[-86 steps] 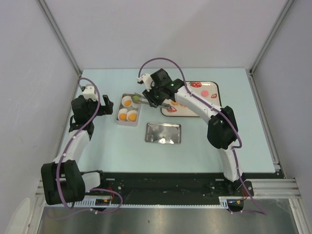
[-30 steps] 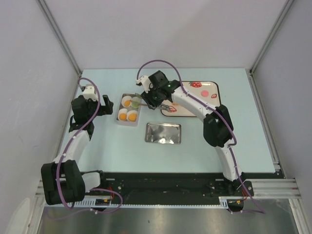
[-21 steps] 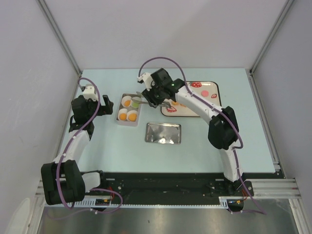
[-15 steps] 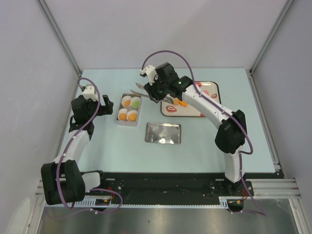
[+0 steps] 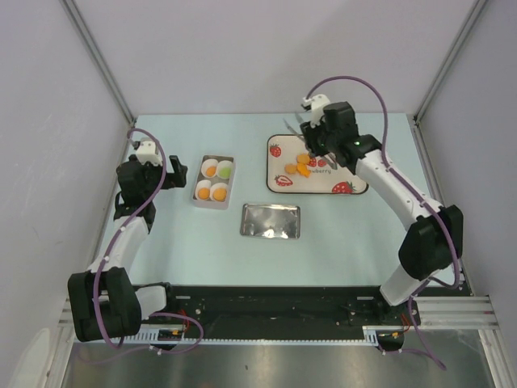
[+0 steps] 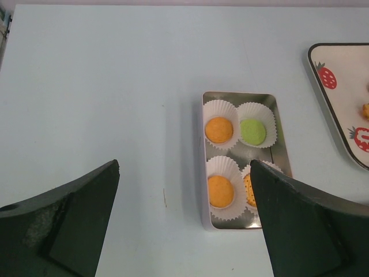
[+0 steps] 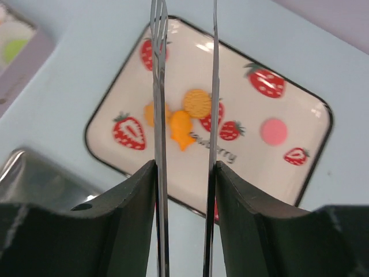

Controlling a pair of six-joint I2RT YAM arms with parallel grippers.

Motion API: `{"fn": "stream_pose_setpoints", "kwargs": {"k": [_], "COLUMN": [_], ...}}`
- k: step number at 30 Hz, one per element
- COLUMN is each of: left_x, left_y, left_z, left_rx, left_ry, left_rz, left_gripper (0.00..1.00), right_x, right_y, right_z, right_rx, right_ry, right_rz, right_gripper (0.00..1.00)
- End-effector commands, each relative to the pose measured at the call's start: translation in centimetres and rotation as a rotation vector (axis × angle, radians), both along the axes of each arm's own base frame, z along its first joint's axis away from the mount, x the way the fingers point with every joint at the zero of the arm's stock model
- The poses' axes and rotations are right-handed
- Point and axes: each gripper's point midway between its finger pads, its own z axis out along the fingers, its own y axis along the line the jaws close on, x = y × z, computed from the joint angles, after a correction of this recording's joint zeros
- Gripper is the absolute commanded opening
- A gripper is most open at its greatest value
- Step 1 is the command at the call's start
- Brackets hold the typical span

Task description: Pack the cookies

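Observation:
Several orange cookies [image 5: 300, 166] lie on the strawberry-print plate [image 5: 352, 176]; in the right wrist view they [image 7: 197, 103] sit between the strawberries, with a pink disc [image 7: 273, 131] to their right. My right gripper [image 5: 320, 142] is shut on metal tongs [image 7: 158, 115], whose two blades stand apart and empty above the cookies. A metal tin [image 5: 202, 196] holds paper cups with three orange cookies [image 6: 219, 130] and a green one [image 6: 253, 131]. My left gripper [image 5: 167, 174] is open and empty, left of the tin.
The tin's flat metal lid [image 5: 271, 220] lies on the table in front of the plate and the tin. Grey walls close off the table at the back and on both sides.
My right arm has swung right with the tongs, from over the tin to over the strawberry plate. The green cookie now sits in the tin's cup. The left arm has not moved.

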Motion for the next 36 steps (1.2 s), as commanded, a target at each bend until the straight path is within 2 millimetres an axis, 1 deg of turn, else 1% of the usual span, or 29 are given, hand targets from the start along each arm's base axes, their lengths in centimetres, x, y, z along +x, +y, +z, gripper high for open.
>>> {"fn": "stream_pose_setpoints", "kwargs": {"k": [1,2,3,4,5,6,7,9,10,13,14,17,18,20,22,26,29,30,31,32,33,36], "left_x": [0.3,0.3,0.3,0.3,0.3,0.3,0.3,0.3,0.3,0.2,0.1,0.0,0.0,-0.1,-0.2,-0.3,-0.4,-0.3,-0.4,-0.4,-0.4,-0.5], "left_y": [-0.4,-0.4,-0.4,-0.4,-0.4,-0.4,-0.4,-0.4,-0.3,-0.4,-0.3,-0.5,-0.4,-0.4,-0.5,-0.5,-0.6,-0.6,-0.7,-0.8,-0.9,-1.0], "left_z": [2.0,2.0,2.0,2.0,2.0,1.9,1.9,1.8,1.8,1.6,1.7,1.9,1.9,1.9,2.0,2.0,2.0,2.1,2.2,2.1,2.2,2.3], "left_rx": [-0.004,-0.006,-0.007,-0.005,-0.005,-0.005,-0.005,-0.005,-0.003,-0.005,-0.004,-0.002,0.0,0.005,0.008,0.009,0.006,0.007,0.003,0.001,0.001,-0.005], "left_ry": [-0.077,-0.076,-0.079,-0.078,-0.079,-0.078,-0.079,-0.079,-0.08,-0.079,-0.084,-0.092,-0.093,-0.097,-0.099,-0.101,-0.103,-0.106,-0.107,-0.107,-0.11,-0.112], "left_rz": [-0.029,-0.028,-0.031,-0.032,-0.03,-0.03,-0.029,-0.029,-0.027,-0.029,-0.027,-0.032,-0.029,-0.03,-0.035,-0.037,-0.043,-0.043,-0.048,-0.048,-0.054,-0.061], "left_gripper": [1.0,1.0,1.0,1.0,1.0,1.0,1.0,1.0,1.0,1.0,1.0,1.0,1.0,1.0,1.0,1.0,1.0,1.0,1.0,1.0,1.0,1.0], "right_x": [1.0,1.0,0.4,0.5,0.3,-0.2,-0.3,-0.6,-1.0,-1.8,-2.0,-2.7,-2.9,-3.4,-3.7,-4.1,-4.3,-4.3,-4.4,-4.3,-4.2,-4.0], "right_y": [-6.4,-7.5,-8.7,-10.6,-11.4,-12.5,-14.0,-15.4,-16.7,-18.3,-19.4,-20.5,-21.6,-22.4,-22.8,-23.8,-24.4,-24.8,-25.1,-25.3,-25.4,-26.1], "right_z": [4.0,4.1,3.7,3.5,3.6,3.1,2.9,2.4,2.0,1.4,1.3,1.1,1.2,0.9,0.7,-0.5,-2.0,-3.0,-3.4,-3.8,-4.8,-6.2], "right_rx": [0.077,0.083,0.084,0.081,0.084,0.08,0.086,0.087,0.084,0.093,0.098,0.111,0.11,0.113,0.111,0.095,0.067,0.056,0.053,0.054,0.048,0.037], "right_ry": [-0.135,-0.145,-0.143,-0.147,-0.159,-0.153,-0.152,-0.147,-0.144,-0.142,-0.142,-0.14,-0.143,-0.142,-0.14,-0.122,-0.096,-0.078,-0.068,-0.059,-0.037,-0.009], "right_rz": [-0.204,-0.23,-0.255,-0.296,-0.315,-0.337,-0.371,-0.399,-0.425,-0.453,-0.481,-0.496,-0.522,-0.541,-0.55,-0.573,-0.589,-0.601,-0.606,-0.609,-0.612,-0.624], "right_gripper": [0.47,0.47,0.47,0.47,0.47,0.47,0.47,0.47,0.47,0.47,0.47,0.47,0.47,0.47,0.47,0.47,0.47,0.47,0.47,0.47,0.47,0.47]}}
